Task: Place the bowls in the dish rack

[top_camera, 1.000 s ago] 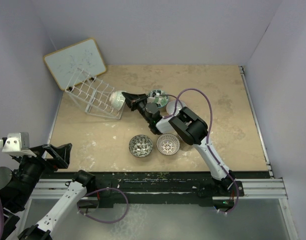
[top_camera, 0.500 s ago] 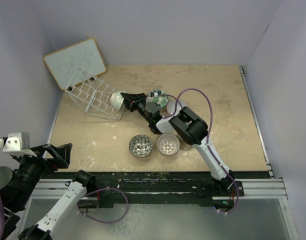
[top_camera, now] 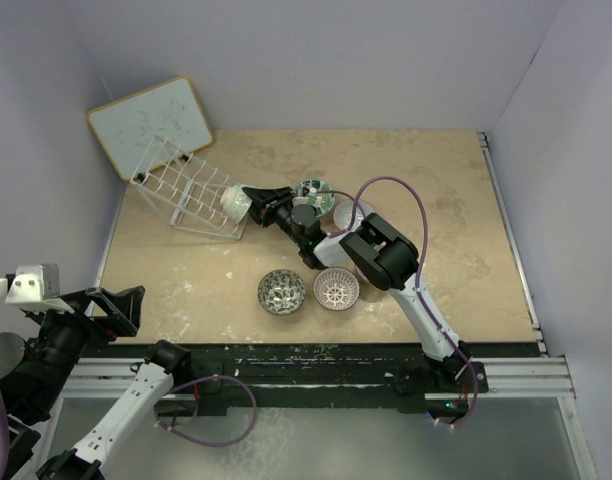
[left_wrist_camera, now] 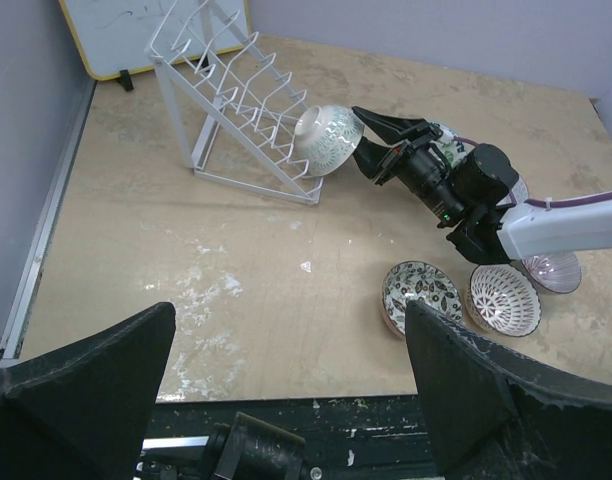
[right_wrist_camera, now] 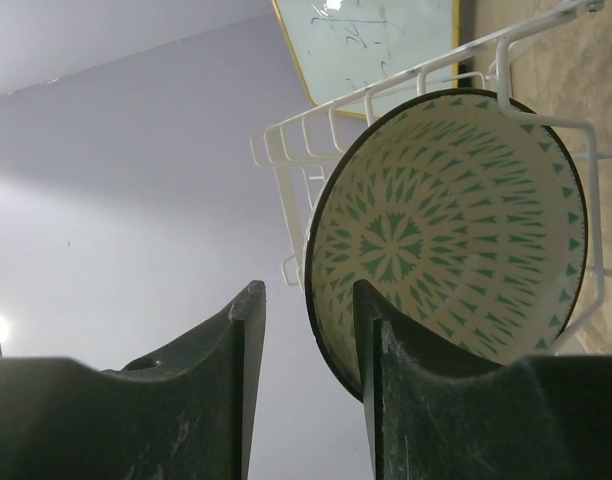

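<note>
A green-white bowl (top_camera: 236, 203) stands on edge in the near right end of the white wire dish rack (top_camera: 181, 190); it also shows in the left wrist view (left_wrist_camera: 328, 140) and the right wrist view (right_wrist_camera: 456, 230). My right gripper (top_camera: 253, 200) is at its rim, one finger inside the bowl and the other a clear gap outside it, so it is open. Other bowls lie on the table: black-white (top_camera: 282, 291), radial white (top_camera: 336, 288), purple-pink (top_camera: 348, 213) and a second green one (top_camera: 314, 192). My left gripper (top_camera: 126, 300) is open and empty at the near left edge.
A wood-framed whiteboard (top_camera: 151, 125) leans on the wall behind the rack. Grey walls close in the left, back and right. The right arm (top_camera: 386, 260) stretches over the table between the loose bowls. A dark rail runs along the table's near edge (top_camera: 316, 350).
The green-white bowl has settled slightly lower into the rack's end. The right gripper's fingers now stand apart from the bowl's wall. The left arm has not moved.
</note>
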Available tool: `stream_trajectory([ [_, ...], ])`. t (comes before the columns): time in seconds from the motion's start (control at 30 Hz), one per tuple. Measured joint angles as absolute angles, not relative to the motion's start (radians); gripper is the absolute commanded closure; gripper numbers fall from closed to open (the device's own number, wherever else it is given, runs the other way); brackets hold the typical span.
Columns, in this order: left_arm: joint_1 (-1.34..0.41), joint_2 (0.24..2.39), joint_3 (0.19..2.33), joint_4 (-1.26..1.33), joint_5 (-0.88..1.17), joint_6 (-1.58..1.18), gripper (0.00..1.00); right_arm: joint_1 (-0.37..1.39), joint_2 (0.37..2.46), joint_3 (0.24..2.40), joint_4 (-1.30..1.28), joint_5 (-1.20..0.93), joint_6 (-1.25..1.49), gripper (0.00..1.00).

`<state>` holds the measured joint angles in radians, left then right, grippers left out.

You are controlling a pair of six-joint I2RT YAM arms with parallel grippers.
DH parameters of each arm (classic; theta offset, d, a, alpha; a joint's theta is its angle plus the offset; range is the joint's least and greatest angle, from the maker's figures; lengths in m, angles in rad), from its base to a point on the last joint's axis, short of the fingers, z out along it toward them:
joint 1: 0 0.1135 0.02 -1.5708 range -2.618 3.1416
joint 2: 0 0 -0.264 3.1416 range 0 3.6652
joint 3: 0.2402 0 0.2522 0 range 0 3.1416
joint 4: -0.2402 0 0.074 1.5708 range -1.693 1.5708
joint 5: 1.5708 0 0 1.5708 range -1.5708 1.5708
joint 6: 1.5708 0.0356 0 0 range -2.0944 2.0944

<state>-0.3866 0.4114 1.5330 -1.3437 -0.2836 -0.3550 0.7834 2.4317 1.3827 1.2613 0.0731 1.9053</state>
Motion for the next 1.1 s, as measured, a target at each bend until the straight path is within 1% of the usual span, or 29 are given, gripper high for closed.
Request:
stream_trajectory([
  [0.17,-0.387,0.411,1.524,-1.341,-0.283,-0.355,0.01,0.783,2.432,1.370,1.260,0.059,1.905,0.54],
  [0.43,-0.386,0.405,1.507,-1.339,-0.280,-0.356,0.01,0.783,2.401,1.322,1.219,0.049,1.903,0.47],
  [0.83,-0.386,0.400,1.507,-1.330,-0.276,-0.356,0.01,0.783,2.381,1.313,1.132,0.034,1.865,0.44],
  [1.1,-0.386,0.400,1.507,-1.325,-0.276,-0.356,0.01,0.783,2.297,1.258,1.075,0.034,1.805,0.43],
])
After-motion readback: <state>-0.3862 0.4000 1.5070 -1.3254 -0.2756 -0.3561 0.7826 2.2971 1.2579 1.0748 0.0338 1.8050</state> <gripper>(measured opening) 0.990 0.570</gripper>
